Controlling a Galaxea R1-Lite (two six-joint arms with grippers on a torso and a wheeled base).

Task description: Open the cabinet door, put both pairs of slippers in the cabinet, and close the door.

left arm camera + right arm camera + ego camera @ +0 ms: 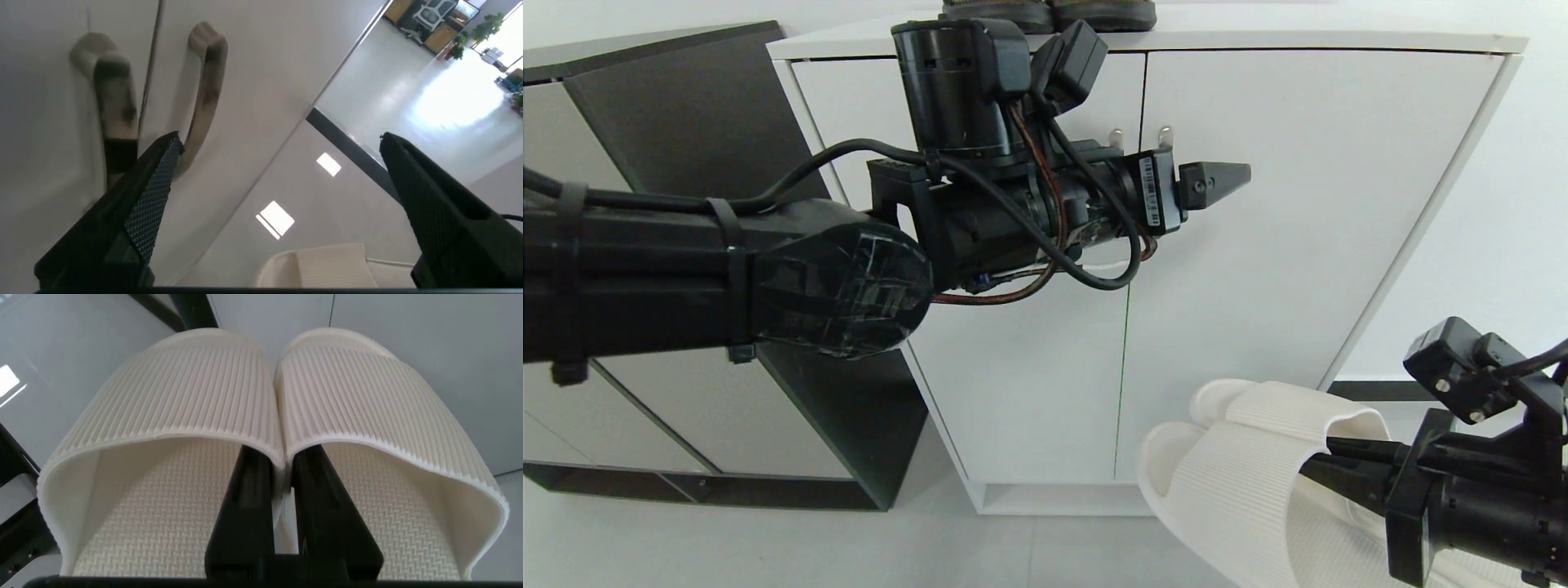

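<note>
Barely begun. Holds left gripper [278, 159] spread wide near the handles [204, 82] of the shut cabinet door [1298, 245]. Clamps white slippers [1241, 457] in right gripper [282, 469], low before the cabinet. Dark slippers [1054, 12] on cabinet top. Left to do: opening, storing both pairs, closing.

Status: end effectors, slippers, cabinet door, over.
Left end effector open by door handles. Right end effector shut on white slippers. Cabinet doors closed. Dark pair atop cabinet.
</note>
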